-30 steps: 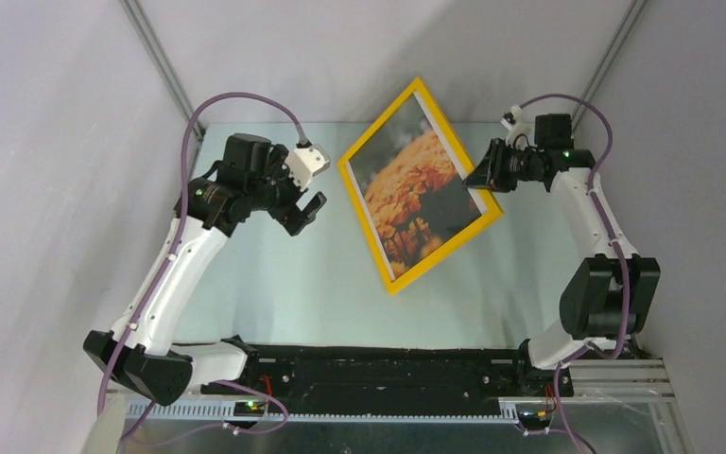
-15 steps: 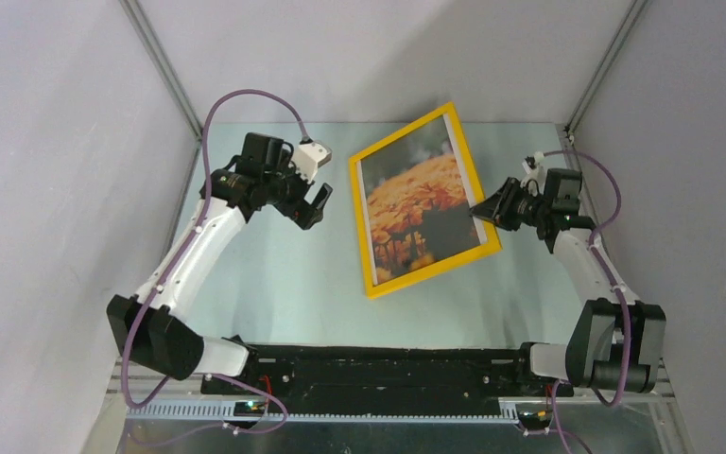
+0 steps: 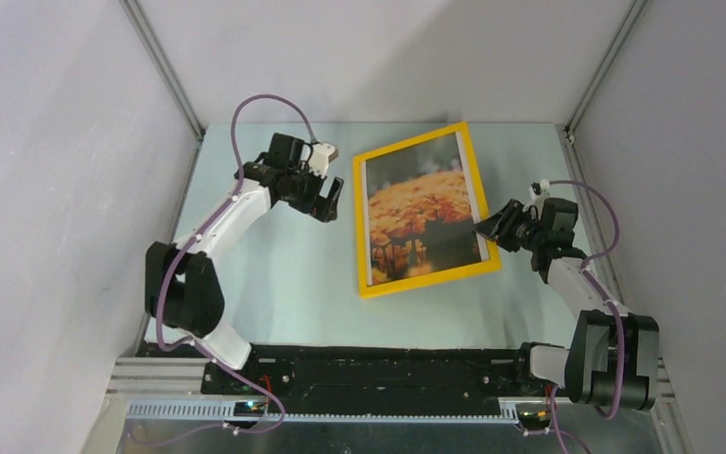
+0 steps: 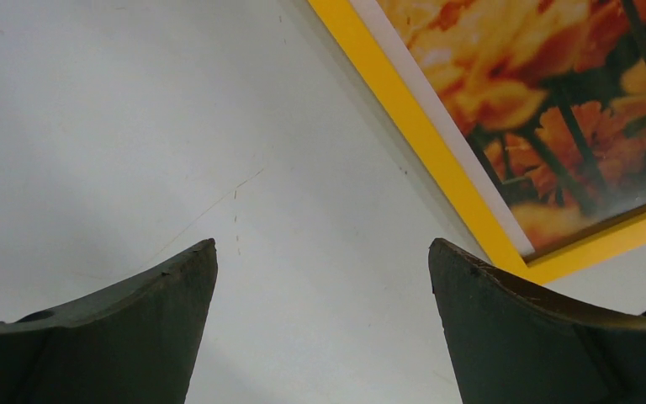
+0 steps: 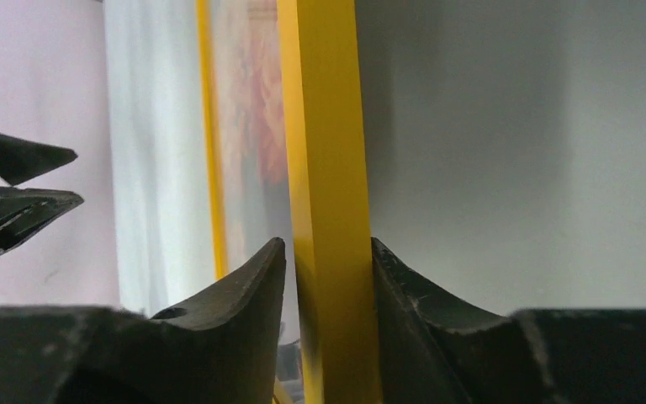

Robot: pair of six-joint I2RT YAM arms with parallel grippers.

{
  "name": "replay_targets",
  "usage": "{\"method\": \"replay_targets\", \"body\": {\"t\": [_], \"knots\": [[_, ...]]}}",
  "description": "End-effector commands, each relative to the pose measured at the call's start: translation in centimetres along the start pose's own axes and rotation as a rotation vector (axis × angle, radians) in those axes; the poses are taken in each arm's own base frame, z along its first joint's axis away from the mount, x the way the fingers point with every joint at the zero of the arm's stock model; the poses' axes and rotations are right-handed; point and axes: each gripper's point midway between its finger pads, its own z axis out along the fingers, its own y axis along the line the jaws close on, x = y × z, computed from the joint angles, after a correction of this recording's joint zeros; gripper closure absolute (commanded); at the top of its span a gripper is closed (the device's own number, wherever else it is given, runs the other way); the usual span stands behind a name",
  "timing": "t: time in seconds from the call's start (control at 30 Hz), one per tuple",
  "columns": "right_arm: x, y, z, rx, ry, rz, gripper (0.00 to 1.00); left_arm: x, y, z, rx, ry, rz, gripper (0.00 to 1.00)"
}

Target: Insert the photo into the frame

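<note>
The two arm bases sit at the near edge of the table [image 3: 274, 284], and both arms reach away from them toward the middle.

The frame [image 3: 430, 281] is on the table right of centre, turned slightly so that its near rail slopes up to the right. The photo [image 3: 421, 213] of orange flowers sits inside it, face up, with a thin white border showing along its left and right sides. The frame's near-left corner rests on the surface. I cannot tell whether the right side is lifted.

The right gripper [image 3: 480, 225] is low at the frame's right rail, nearer its near end. In the right wrist view the yellow rail runs straight up between the two fingers [image 5: 235, 295]. One finger is on the photo side and the other on the outer side, next to bare table. Both tips lie very close to the wood, and a thin dark line shows at the photo-side tip. I cannot tell whether they pinch the rail or only stand around it.

Farther back, the left gripper [image 3: 331, 200] hovers just beside the frame's left rail, near its far end. Its fingers [image 4: 135, 328] are spread wide apart and hold nothing. In the left wrist view only bare table lies between them, and the frame's corner passes to one side without touching either finger.

Beyond the frame, the table ends at the pale back wall.
</note>
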Motion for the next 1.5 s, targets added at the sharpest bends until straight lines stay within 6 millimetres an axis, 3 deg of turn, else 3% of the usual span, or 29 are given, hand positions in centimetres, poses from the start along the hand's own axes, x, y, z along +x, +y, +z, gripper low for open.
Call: {"method": "replay_targets", "body": {"t": [0.0,0.17,0.4,0.67,1.03,1.47], "knots": [[-1.8,-1.1,0.6,0.021,-0.104,-0.052,0.54,-1.2,-0.2,1.8,0.035,-0.034,-0.087,0.00],[-1.1,-1.5,1.2,-0.006,-0.085,-0.052,0.45,-0.3,-0.5,3.8,0.075,0.014,-0.128,0.00],[0.0,-2.1,2.3,-0.041,-0.036,-0.050,0.38,0.2,-0.3,4.9,0.080,0.037,-0.138,0.00],[1.1,-3.7,3.3,-0.021,0.011,-0.050,0.40,0.9,-0.3,6.1,0.080,0.067,-0.185,0.00],[1.5,-4.4,3.6,0.010,0.026,-0.047,0.39,1.7,-3.8,10.7,0.318,0.169,-0.372,0.00],[3.4,-5.3,4.6,0.045,0.092,-0.029,0.31,0.6,-5.2,13.0,0.438,0.169,-0.486,0.00]]}}
